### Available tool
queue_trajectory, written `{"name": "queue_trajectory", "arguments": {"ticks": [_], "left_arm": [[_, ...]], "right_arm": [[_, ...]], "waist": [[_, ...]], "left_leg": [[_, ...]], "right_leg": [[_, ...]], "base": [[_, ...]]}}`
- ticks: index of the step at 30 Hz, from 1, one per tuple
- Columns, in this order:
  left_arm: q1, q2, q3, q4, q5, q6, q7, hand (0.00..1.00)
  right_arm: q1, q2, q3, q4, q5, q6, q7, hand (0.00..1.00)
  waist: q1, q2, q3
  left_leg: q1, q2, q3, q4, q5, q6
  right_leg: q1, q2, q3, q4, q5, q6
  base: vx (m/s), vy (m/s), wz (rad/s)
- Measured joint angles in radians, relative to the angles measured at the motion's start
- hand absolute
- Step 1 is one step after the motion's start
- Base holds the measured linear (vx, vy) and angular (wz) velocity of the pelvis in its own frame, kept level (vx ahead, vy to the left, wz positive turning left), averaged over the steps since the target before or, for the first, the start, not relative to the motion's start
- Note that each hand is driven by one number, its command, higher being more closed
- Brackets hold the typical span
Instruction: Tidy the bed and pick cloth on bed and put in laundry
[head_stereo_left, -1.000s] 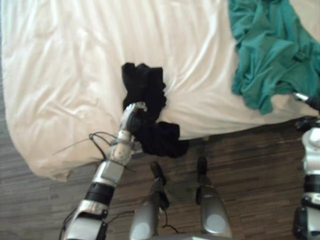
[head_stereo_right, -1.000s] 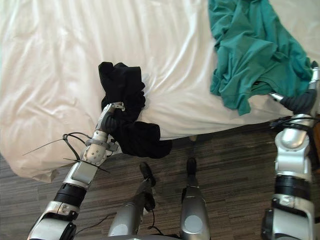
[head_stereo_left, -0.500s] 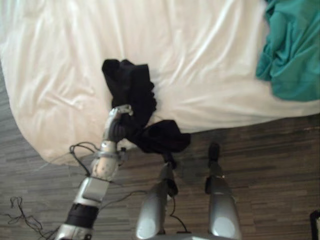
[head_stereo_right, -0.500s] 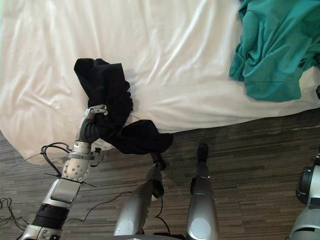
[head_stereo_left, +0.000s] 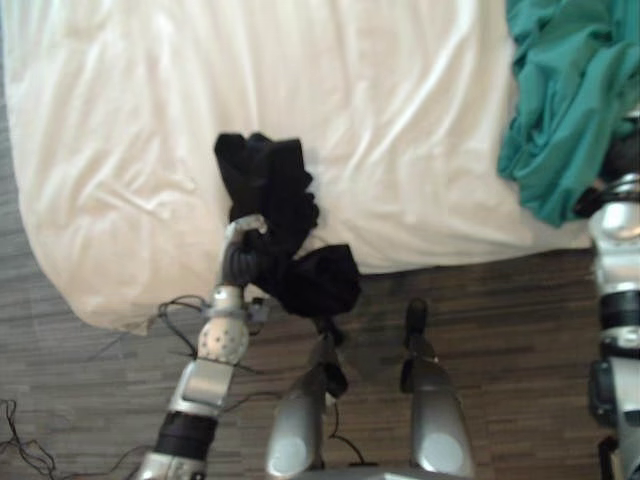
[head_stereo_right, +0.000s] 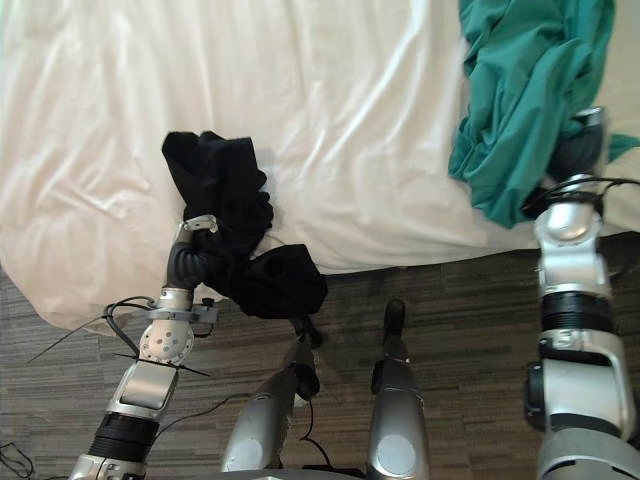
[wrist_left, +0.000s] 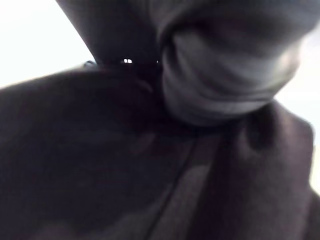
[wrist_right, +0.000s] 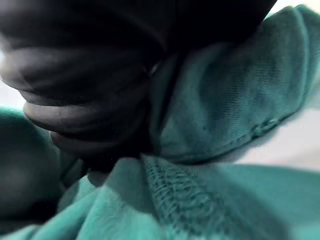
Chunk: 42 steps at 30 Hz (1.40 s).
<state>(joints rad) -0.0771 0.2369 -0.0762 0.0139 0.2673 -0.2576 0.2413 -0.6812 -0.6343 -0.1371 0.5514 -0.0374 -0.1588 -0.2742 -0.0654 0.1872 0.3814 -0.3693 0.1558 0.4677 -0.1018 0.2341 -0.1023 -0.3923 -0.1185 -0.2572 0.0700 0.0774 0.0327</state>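
Left eye view: the bed (head_stereo_left: 400, 100), under a creased white sheet, takes up the upper part of the scene, with dark wood floor (head_stereo_left: 510, 330) below its near edge. A black cloth (head_stereo_left: 275, 185) lies bunched on the sheet near that edge. Its upper part rests on the bed, and its lower lump hangs past the edge over the floor. The left hand (head_stereo_left: 240, 262) is at the bed's edge, curled into the middle of the black cloth and gripping it, so the cloth sags on either side of the grip. In the left wrist view the same dark fabric lies pressed close against the hand's ribbed cover.

A teal cloth (head_stereo_left: 560, 90) lies heaped by the bed's near edge at the right of the view, and one fold of it drapes down toward the edge. The right hand (head_stereo_right: 575, 155) is over the lower folds of this cloth, in plain view. Its fingers are nearly shut and still closing. In the right wrist view teal fabric with a stitched hem lies wrapped against the dark cover.

The two cloths lie well apart on the sheet.
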Motion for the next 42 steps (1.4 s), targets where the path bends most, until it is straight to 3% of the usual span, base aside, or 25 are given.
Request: {"name": "queue_trajectory", "arguments": {"ticks": [4,11,14,22,23,24,26,27,28,32,34,35,37,38,40,41,42], "left_arm": [[0.0,-0.02,-0.007,0.033,-0.012,0.0,-0.016,1.0],[0.076,-0.064,-0.037,0.077,-0.034,0.023,-0.047,1.0],[0.111,-0.075,-0.038,0.077,-0.041,0.035,-0.046,1.0],[0.161,-0.125,-0.004,0.076,-0.081,0.037,-0.041,1.0],[0.166,-0.136,0.001,0.073,-0.097,0.037,-0.038,1.0],[0.169,-0.141,0.004,0.073,-0.105,0.037,-0.036,1.0],[0.212,-0.167,0.021,0.072,-0.131,0.036,-0.024,1.0],[0.216,-0.177,0.025,0.069,-0.139,0.035,-0.021,1.0],[0.255,-0.207,0.042,0.067,-0.147,0.035,-0.022,1.0],[0.272,-0.204,0.047,0.036,-0.179,0.043,-0.025,1.0],[0.263,-0.201,0.045,0.022,-0.197,0.042,-0.025,1.0],[0.258,-0.207,0.043,0.021,-0.2,0.043,-0.025,1.0],[0.256,-0.222,0.038,0.018,-0.219,0.047,-0.028,1.0],[0.264,-0.225,0.038,0.011,-0.238,0.048,-0.026,1.0],[0.275,-0.205,0.063,-0.001,-0.263,0.049,-0.031,1.0],[0.294,-0.211,0.069,0.003,-0.278,0.057,-0.046,1.0],[0.305,-0.216,0.067,0.001,-0.283,0.057,-0.05,1.0]], "right_arm": [[0.026,0.09,-0.006,-0.023,0.145,-0.036,0.001,1.0],[0.111,0.306,0.019,-0.031,0.453,-0.08,0.116,1.0],[0.17,0.379,0.039,-0.076,0.511,-0.092,0.147,1.0],[0.338,0.433,0.022,-0.084,0.549,-0.098,0.187,1.0],[0.373,0.432,0.0,-0.084,0.549,-0.098,0.188,1.0],[0.388,0.433,-0.009,-0.084,0.548,-0.098,0.188,1.0],[0.436,0.434,-0.044,-0.084,0.546,-0.098,0.188,1.0],[0.439,0.432,-0.057,-0.082,0.546,-0.098,0.186,1.0],[0.445,0.426,-0.077,-0.082,0.546,-0.096,0.184,1.0],[0.459,0.455,-0.147,-0.081,0.55,-0.095,0.178,1.0],[0.491,0.465,-0.181,-0.093,0.589,-0.096,0.183,1.0],[0.514,0.468,-0.184,-0.107,0.6,-0.097,0.183,1.0],[0.572,0.469,-0.2,-0.12,0.626,-0.095,0.189,1.0],[0.65,0.522,-0.198,-0.177,0.627,-0.095,0.192,1.0],[0.728,0.602,-0.158,-0.259,0.615,-0.097,0.22,1.0],[0.783,0.646,-0.118,-0.278,0.601,-0.095,0.241,1.0],[0.801,0.657,-0.105,-0.282,0.592,-0.093,0.242,1.0]], "waist": [[0.0,-0.001,-0.001],[0.025,-0.033,-0.051],[0.028,-0.044,-0.073],[0.025,-0.049,-0.102],[0.026,-0.049,-0.103],[0.026,-0.05,-0.103],[0.013,-0.086,-0.129],[0.017,-0.088,-0.132],[0.014,-0.054,-0.153],[-0.004,-0.075,-0.173],[-0.026,-0.1,-0.199],[-0.037,-0.095,-0.202],[-0.042,-0.086,-0.207],[-0.047,-0.09,-0.212],[-0.051,-0.129,-0.233],[-0.062,-0.148,-0.248],[-0.058,-0.145,-0.252]], "left_leg": [[0.016,0.012,-0.047,0.0,-0.001,0.001],[0.094,0.017,-0.106,0.0,-0.017,0.023],[0.116,0.016,-0.122,0.0,-0.02,0.019],[0.149,0.015,-0.207,0.0,-0.022,0.019],[0.163,0.015,-0.205,0.0,-0.034,0.036],[0.175,0.014,-0.188,0.0,-0.042,0.043],[0.212,-0.006,0.009,0.037,-0.185,0.088],[0.214,0.001,0.046,0.087,-0.187,0.098],[0.239,0.027,0.055,0.165,-0.175,0.086],[0.227,-0.02,0.027,0.169,-0.177,0.108],[0.237,-0.017,0.157,0.157,-0.243,0.134],[0.238,0.008,0.217,0.192,-0.235,0.136],[0.253,0.021,0.195,0.194,-0.194,0.148],[0.272,0.023,0.144,0.181,-0.194,0.148],[0.282,-0.003,0.111,0.149,-0.179,0.137],[0.294,-0.027,0.085,0.121,-0.169,0.127],[0.299,-0.029,0.081,0.11,-0.163,0.118]], "right_leg": [[0.042,0.012,-0.044,-0.003,-0.003,-0.004],[0.167,0.03,-0.086,-0.044,-0.003,-0.004],[0.208,0.033,-0.102,-0.063,-0.003,-0.004],[0.303,0.045,-0.188,-0.085,-0.019,-0.004],[0.324,0.043,-0.209,-0.075,-0.03,-0.004],[0.337,0.04,-0.22,-0.07,-0.036,-0.001],[0.372,-0.024,-0.266,-0.074,-0.043,0.006],[0.374,-0.037,-0.265,-0.062,-0.048,0.012],[0.376,-0.031,-0.262,-0.016,-0.076,0.028],[0.407,-0.095,-0.352,0.067,-0.131,0.054],[0.44,-0.126,-0.464,0.047,-0.123,0.064],[0.46,-0.128,-0.504,0.058,-0.124,0.065],[0.473,-0.164,-0.557,0.181,-0.133,0.055],[0.464,-0.161,-0.559,0.216,-0.199,0.076],[0.452,-0.124,-0.566,0.111,-0.159,0.035],[0.467,-0.128,-0.594,0.097,-0.133,0.038],[0.466,-0.13,-0.598,0.108,-0.131,0.035]], "base": [[-0.02,-0.034,0.24],[0.02,-0.026,0.18],[0.04,-0.022,0.16],[0.05,-0.023,0.29],[0.05,-0.002,0.5],[0.07,0.026,0.5],[0.15,0.071,0.57],[0.2,0.049,0.3],[0.2,0.063,0.28],[0.09,0.09,0.68],[0.08,0.069,1.4],[0.18,0.08,1.65],[0.12,0.057,1.19],[0.03,-0.044,0.89],[0.03,-0.131,0.86],[0.04,-0.122,0.57],[0.05,-0.103,0.55]]}}
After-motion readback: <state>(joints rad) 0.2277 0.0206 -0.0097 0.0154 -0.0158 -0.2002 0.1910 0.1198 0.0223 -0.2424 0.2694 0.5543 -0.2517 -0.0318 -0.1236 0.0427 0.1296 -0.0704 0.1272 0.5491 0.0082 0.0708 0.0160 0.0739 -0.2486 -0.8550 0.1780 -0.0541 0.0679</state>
